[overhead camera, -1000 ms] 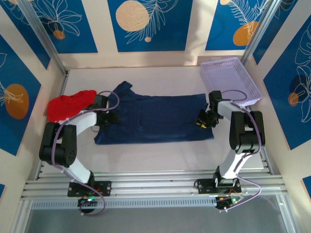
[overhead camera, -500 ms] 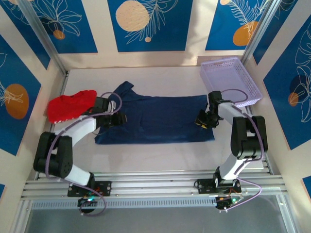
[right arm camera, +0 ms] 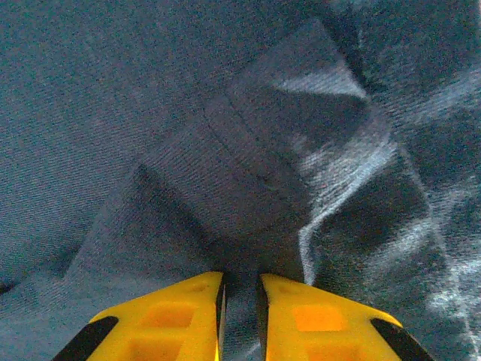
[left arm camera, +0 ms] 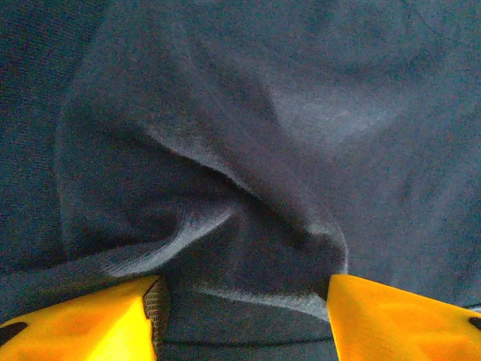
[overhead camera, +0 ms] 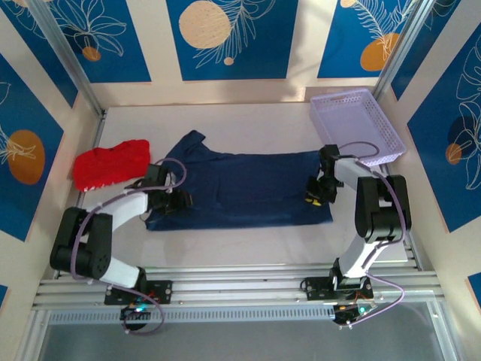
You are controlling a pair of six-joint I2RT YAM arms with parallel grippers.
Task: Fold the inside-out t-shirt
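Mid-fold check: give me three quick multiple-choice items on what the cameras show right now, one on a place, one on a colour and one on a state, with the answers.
1. Where does the lavender basket stand on the table?
A) far right corner
B) near left corner
C) middle of the near edge

2. What colour is the garment lying left of the inside-out t-shirt?
A) green
B) red
C) white

3. How do the jaws of the left gripper stand?
A) pressed together
B) clamped on the basket
C) apart, with bunched cloth between them

Answers:
1 A: the top view shows the basket against the far right wall.
2 B: it is bright red, beside the navy shirt's left end.
3 C: the left wrist view shows the yellow fingers wide apart around a fold.
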